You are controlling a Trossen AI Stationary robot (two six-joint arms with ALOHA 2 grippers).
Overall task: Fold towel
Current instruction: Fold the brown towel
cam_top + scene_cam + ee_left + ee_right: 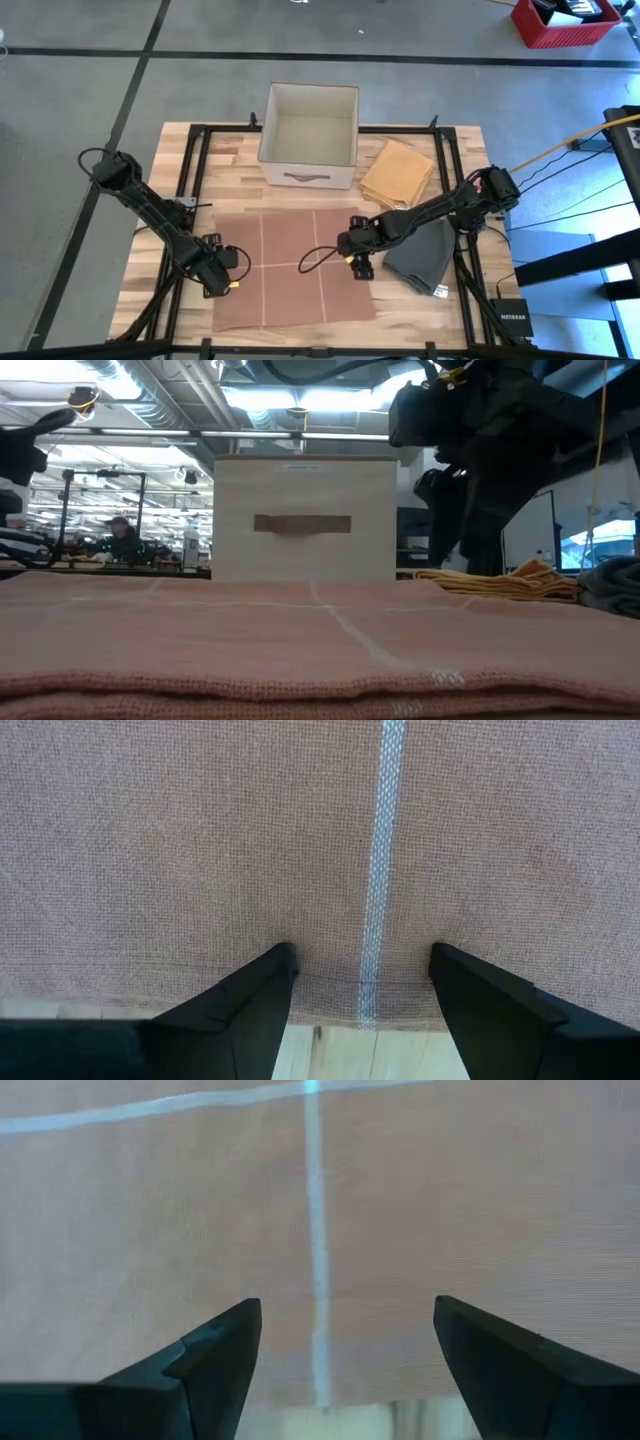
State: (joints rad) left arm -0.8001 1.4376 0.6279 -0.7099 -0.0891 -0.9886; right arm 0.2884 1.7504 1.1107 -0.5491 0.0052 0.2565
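With both grippers, left (360,982) and right (345,1342), spread wide over opposite towel (290,262) edges on the table (180,150), closing too high would likely miss the cloth.

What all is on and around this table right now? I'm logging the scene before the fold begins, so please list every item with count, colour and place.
Towel: one, pinkish-brown with pale lines, spread flat at the table's front centre.
Box: one, white, open-topped, at the table's back centre.
Folded cloths: one stack, yellow-tan, right of the box.
Grey cloth: one, folded, at the towel's right.
Table: one, light wood with a black frame.
Crate: one, red, on the floor at the back right.
Person: one, far off in the room behind.
Left gripper: open, at the towel's left edge.
Right gripper: open, at the towel's right edge.
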